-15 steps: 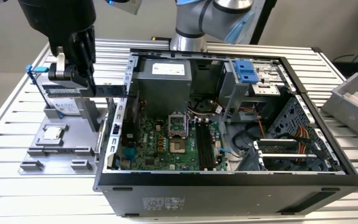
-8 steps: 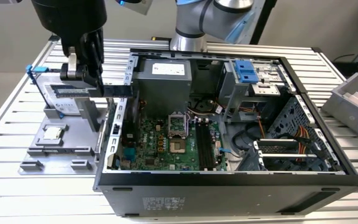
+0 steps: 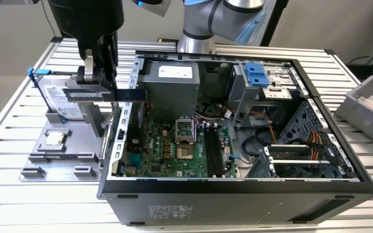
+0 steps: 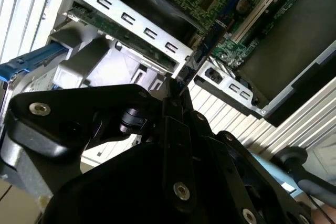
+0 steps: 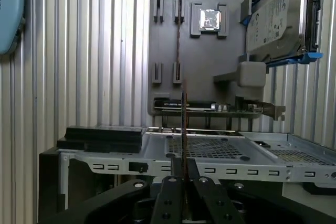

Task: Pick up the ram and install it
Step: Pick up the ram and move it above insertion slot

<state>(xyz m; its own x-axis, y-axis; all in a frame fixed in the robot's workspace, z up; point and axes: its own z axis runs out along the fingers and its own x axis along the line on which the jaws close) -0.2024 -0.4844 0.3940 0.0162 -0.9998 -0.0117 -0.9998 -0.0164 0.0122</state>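
holding the ram (image 3: 125, 94) level and on edge, the gripper (image 3: 100, 88) pinches it above the open computer case's (image 3: 238, 194) side wall, beside the grey holder plate (image 3: 76, 145). this grip is judged to keep its contact edge downward; the motherboard slots (image 3: 212, 153) lie well apart, mid-case.

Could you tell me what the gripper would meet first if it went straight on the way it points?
Probably the computer case's slotted metal wall, below the gripper and the ram it grips; depth is unclear.
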